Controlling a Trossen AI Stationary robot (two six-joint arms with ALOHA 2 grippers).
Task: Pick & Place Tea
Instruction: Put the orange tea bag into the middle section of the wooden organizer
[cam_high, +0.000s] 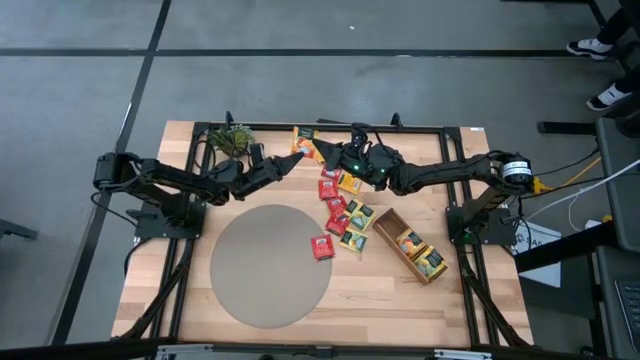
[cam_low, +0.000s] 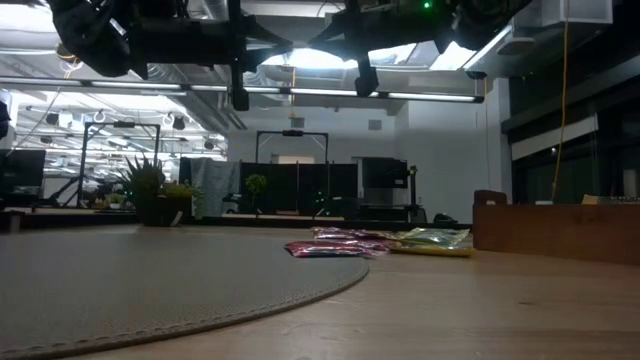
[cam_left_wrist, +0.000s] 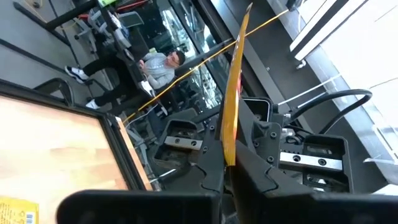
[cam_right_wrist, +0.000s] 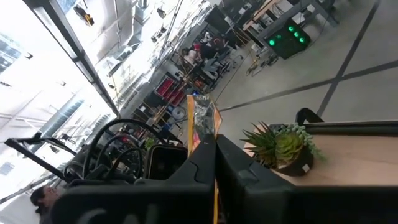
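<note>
An orange tea sachet (cam_high: 303, 141) is held in the air over the table's far middle, between my two grippers. My left gripper (cam_high: 297, 157) reaches in from the left and is shut on it. My right gripper (cam_high: 320, 148) comes from the right and is also shut on it. The left wrist view shows the sachet (cam_left_wrist: 233, 93) edge-on, sticking out past the fingers. In the right wrist view the sachet (cam_right_wrist: 200, 121) shows an orange face and a silvery end. More tea sachets (cam_high: 340, 205) lie flat on the table, red and yellow. My left gripper (cam_left_wrist: 229, 169) pinches one edge of the sachet (cam_left_wrist: 229, 146) between its two fingers (cam_left_wrist: 211, 165). It comes from the table's left. The sachet is clear of the table. My right gripper (cam_right_wrist: 214, 158) pinches the sachet by an edge (cam_right_wrist: 202, 140) between its two fingers (cam_right_wrist: 239, 165). It comes from the table's right.
A round grey mat (cam_high: 270, 265) lies near the front, with one red sachet (cam_high: 322, 247) on its right rim. A brown wooden tray (cam_high: 410, 245) holding sachets stands at the right. A small potted plant (cam_high: 232, 140) stands at the far left. People are in the room beyond.
</note>
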